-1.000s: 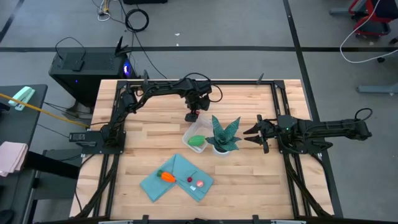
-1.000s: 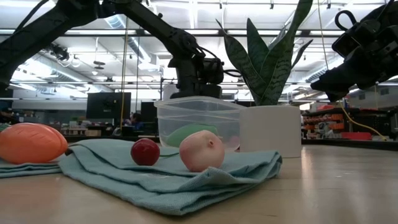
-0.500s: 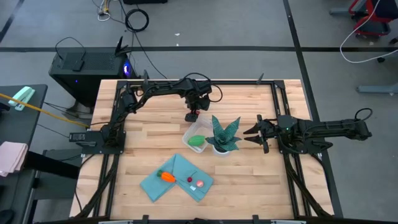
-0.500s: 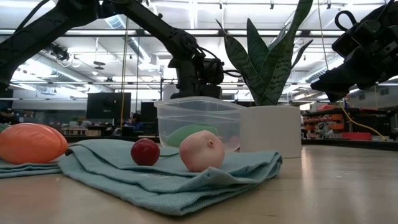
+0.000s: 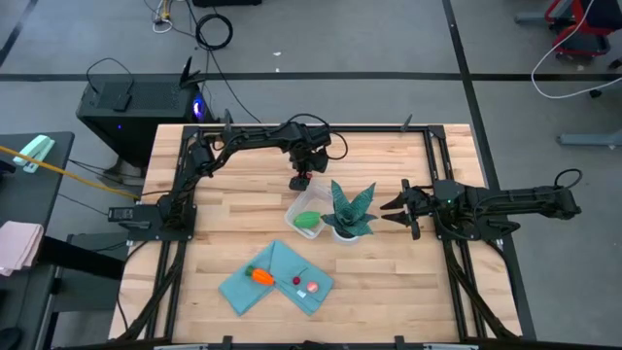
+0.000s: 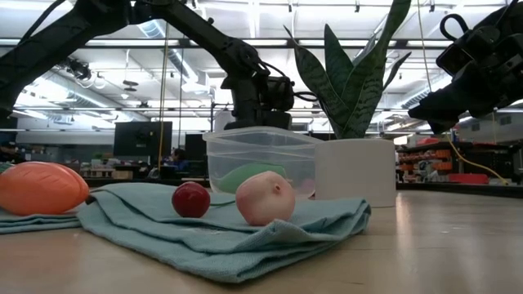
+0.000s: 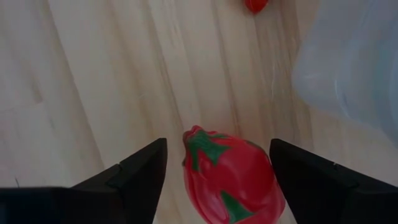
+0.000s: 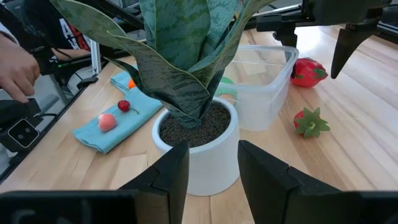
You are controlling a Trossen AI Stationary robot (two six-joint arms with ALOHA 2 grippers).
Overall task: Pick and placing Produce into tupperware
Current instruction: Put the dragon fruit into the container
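The clear tupperware point(image 5: 306, 216) stands next to the potted plant point(image 5: 350, 209) and holds the green oval point(image 5: 309, 222). A red toy fruit with green marks point(image 7: 233, 180) lies on the wood just beyond the box, with a small strawberry point(image 8: 311, 121) near it. My left gripper point(image 5: 301, 180) hangs open over the red fruit, one finger on each side, apart from it. An orange carrot-like piece point(image 5: 260, 276), a red cherry point(image 5: 295, 282) and a pink piece point(image 5: 313, 288) rest on the teal cloth point(image 5: 277, 277). My right gripper point(image 5: 398, 207) waits open to the right of the plant.
The teal cloth lies near the table's near edge, left of centre. The white pot point(image 6: 355, 171) stands close against the tupperware's point(image 6: 261, 159) right side. Bare wood lies to the right of the plant. A person's hand point(image 8: 15, 71) shows beyond the table.
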